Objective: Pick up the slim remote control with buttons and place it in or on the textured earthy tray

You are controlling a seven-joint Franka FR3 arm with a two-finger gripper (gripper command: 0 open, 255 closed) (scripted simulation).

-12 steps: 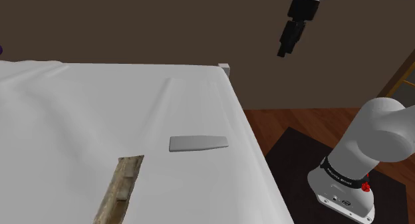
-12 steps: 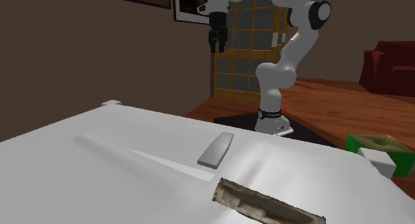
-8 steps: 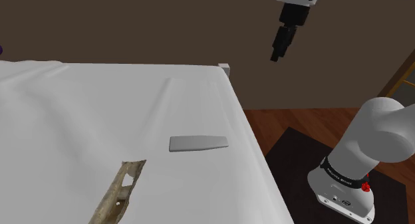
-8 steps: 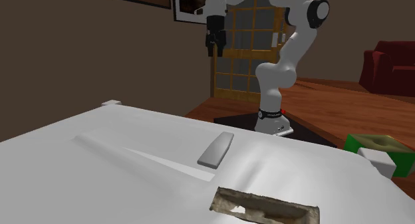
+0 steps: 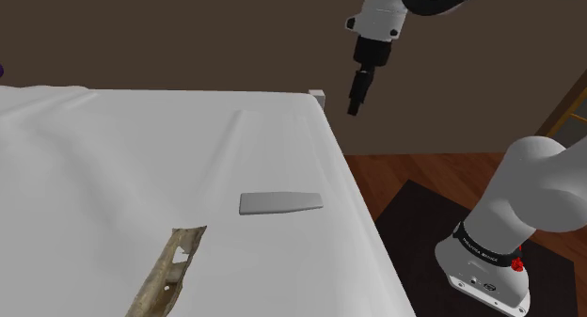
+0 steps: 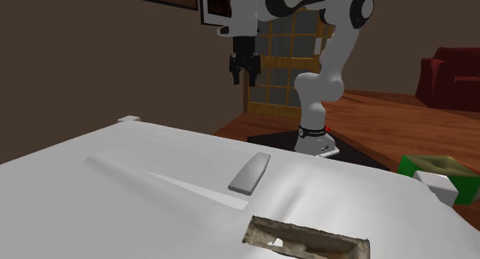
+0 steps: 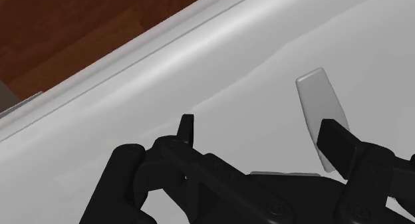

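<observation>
The slim grey remote (image 5: 280, 203) (image 6: 250, 173) lies flat on the white surface (image 5: 113, 155), close to the edge facing the stand. The rough brown tray (image 5: 169, 273) (image 6: 308, 238) rests nearer the shoulder view's bottom, a short way from the remote. My gripper (image 5: 355, 104) (image 6: 244, 79) hangs high in the air above the surface's edge near the remote, pointing down, fingers apart and empty. In the wrist view the gripper (image 7: 263, 136) looks down on the surface, and the remote (image 7: 321, 113) sits just beyond one fingertip (image 7: 339, 139).
A small white post (image 5: 318, 96) marks the surface's far corner. The arm's base (image 5: 489, 263) stands on a dark mat over wooden floor. A green box (image 6: 438, 173) and a red armchair (image 6: 454, 73) are at the second exterior view's right.
The arm has swung towards the shoulder view's left and come lower, nearer the surface's edge. The tray shifted its lie early on, then stayed still. The remote has not moved.
</observation>
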